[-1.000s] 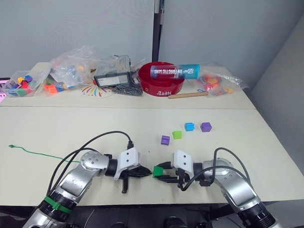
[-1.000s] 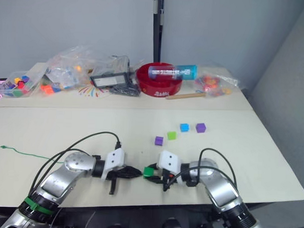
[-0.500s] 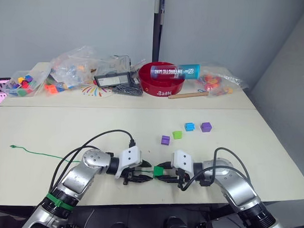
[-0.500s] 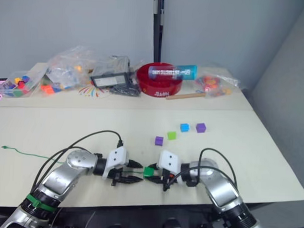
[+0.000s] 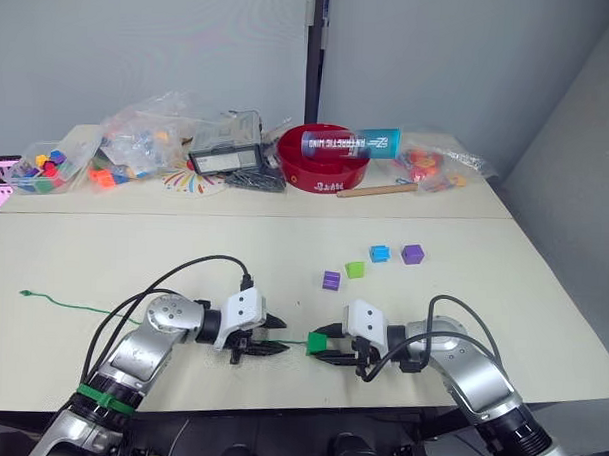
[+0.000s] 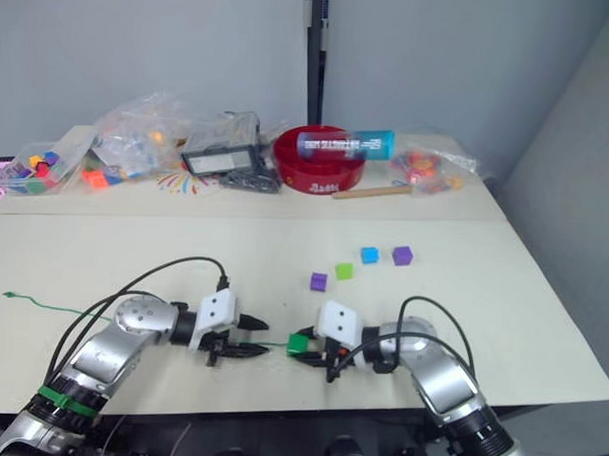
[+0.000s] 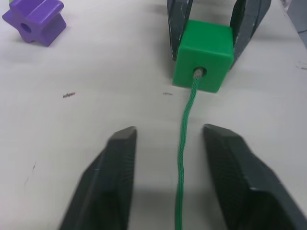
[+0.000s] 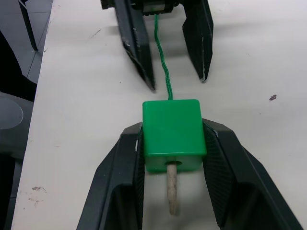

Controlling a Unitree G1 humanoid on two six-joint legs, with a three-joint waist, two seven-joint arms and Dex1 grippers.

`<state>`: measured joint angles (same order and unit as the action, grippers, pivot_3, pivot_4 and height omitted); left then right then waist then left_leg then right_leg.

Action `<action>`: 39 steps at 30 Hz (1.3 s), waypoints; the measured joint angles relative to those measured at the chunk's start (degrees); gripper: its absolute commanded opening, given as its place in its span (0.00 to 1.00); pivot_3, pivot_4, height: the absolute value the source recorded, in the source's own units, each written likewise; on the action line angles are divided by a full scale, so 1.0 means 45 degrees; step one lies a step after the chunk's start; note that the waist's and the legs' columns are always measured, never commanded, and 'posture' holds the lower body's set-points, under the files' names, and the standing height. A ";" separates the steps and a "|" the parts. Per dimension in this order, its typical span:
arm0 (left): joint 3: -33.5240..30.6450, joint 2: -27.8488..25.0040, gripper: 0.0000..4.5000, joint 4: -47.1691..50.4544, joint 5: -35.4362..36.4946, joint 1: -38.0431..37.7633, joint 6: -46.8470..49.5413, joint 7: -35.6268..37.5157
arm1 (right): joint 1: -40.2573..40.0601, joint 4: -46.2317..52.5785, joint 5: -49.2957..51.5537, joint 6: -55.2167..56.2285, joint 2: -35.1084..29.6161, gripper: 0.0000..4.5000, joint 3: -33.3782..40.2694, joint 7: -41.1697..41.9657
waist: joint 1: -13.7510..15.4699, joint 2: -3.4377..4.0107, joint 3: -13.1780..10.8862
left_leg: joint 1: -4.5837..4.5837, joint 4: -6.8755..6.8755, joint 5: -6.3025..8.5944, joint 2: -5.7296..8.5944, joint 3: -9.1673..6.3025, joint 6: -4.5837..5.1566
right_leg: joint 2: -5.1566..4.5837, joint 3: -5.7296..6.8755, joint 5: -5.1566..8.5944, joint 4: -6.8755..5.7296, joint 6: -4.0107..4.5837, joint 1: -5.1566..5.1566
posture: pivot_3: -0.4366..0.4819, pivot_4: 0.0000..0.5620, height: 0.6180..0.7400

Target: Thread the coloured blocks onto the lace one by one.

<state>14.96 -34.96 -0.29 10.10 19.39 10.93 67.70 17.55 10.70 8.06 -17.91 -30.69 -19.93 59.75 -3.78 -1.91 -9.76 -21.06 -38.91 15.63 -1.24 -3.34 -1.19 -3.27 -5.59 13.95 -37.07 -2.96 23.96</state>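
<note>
Both arms are built of rounded, brushed silver-grey metal segments; each ends in a boxy white plastic wrist housing (image 5: 244,310) marked with small dark round dots (screws or sensor holes, too small to tell); from each housing project two tapered matt-black fingers, the left gripper (image 5: 267,347) and the right gripper (image 5: 325,350) alike; thick black cables (image 5: 172,283) arch in loose loops from the forearms to the wrist housings; a bright green band (image 5: 95,401) rings the left forearm nearest the body; the right forearm shows a dark ring (image 5: 514,422) near its elbow.
</note>
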 measured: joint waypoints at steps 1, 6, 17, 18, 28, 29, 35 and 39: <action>0.0010 0.0051 0.15 -0.0024 0.0001 0.0000 -0.0030 0.0008 | -0.0001 0.0002 0.0000 -0.0001 0.0000 0.26 0.0000 0.0000 | 0.0000 0.0000 0.0000 | 0.0000 0.0000 0.0000 -0.0001 -0.0001 0.0000 | 0.0000 0.0000 0.0000 0.0000 0.0000 0.0000 | 0.48 0.27 1.00; 0.0195 0.0188 0.01 0.0019 0.0067 -0.0025 -0.0083 0.0211 | -0.0007 0.0013 0.0001 -0.0011 -0.0004 0.26 0.0004 -0.0001 | 0.0004 0.0000 0.0000 | -0.0001 0.0000 0.0000 0.0000 -0.0002 0.0000 | 0.0000 0.0001 0.0000 0.0000 0.0000 0.0000 | 0.48 0.27 1.00; 0.0627 0.0668 0.01 0.0351 -0.0178 0.0155 0.0426 0.0053 | 0.0067 -0.0034 0.0000 -0.0008 0.0017 0.26 -0.0057 0.0000 | -0.0018 -0.0001 0.0000 | -0.0001 0.0000 0.0000 -0.0001 -0.0002 0.0000 | 0.0002 0.0000 0.0000 0.0001 0.0000 0.0001 | 0.48 0.27 1.00; 0.0626 0.0653 0.01 0.0389 -0.0205 0.0155 0.0460 0.0022 | 0.0084 -0.0050 -0.0003 -0.0009 0.0025 0.26 -0.0069 0.0000 | -0.0021 0.0000 0.0000 | 0.0000 0.0001 0.0000 -0.0001 -0.0003 0.0000 | 0.0003 0.0000 0.0000 0.0000 0.0000 0.0001 | 0.48 0.27 1.00; 0.0374 0.0353 0.56 0.1566 0.0407 0.0053 0.1506 -0.0010 | 0.0112 -0.0262 0.0039 -0.0629 0.0109 0.79 -0.0042 -0.0244 | 0.0013 0.0005 -0.0004 | -0.0032 0.0000 0.0000 0.0008 -0.0004 0.0000 | -0.0008 -0.0001 0.0003 -0.0001 -0.0006 0.0032 | 0.48 0.27 1.00; 0.0374 0.0312 0.63 0.1661 0.0458 0.0034 0.1505 -0.0001 | 0.0112 -0.0222 0.0080 -0.0739 0.0096 0.86 0.0005 -0.0238 | 0.0034 0.0004 -0.0004 | -0.0036 0.0002 0.0001 0.0007 -0.0006 0.0002 | -0.0009 0.0000 0.0003 0.0003 -0.0006 0.0034 | 0.48 0.27 1.00; 0.0598 0.0480 0.84 0.1646 0.0274 0.0242 0.1377 -0.0031 | -0.0195 0.0918 0.0918 -0.1265 -0.0462 1.00 0.0625 -0.0121 | 0.0221 0.0006 -0.0006 | -0.0054 0.0003 0.0003 0.0023 -0.0006 0.0006 | -0.0023 0.0001 0.0009 0.0018 -0.0015 0.0038 | 0.48 0.27 1.00; 0.1154 0.1098 0.84 0.1066 -0.0121 0.0666 0.0931 -0.0181 | -0.0729 0.1561 0.1381 -0.1331 -0.1383 1.00 0.1184 0.0268 | 0.0378 0.0005 -0.0006 | -0.0056 -0.0004 0.0003 0.0034 -0.0006 0.0006 | -0.0033 0.0002 0.0012 0.0044 -0.0025 0.0019 | 0.48 0.27 1.00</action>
<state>20.15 -30.02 4.51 9.56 22.38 15.12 66.89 14.27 17.72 14.27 -23.90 -36.91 -14.60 60.96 -2.07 -1.89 -9.78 -21.32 -38.93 15.64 -1.08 -3.37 -1.16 -3.42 -5.58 14.00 -36.87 -3.07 24.05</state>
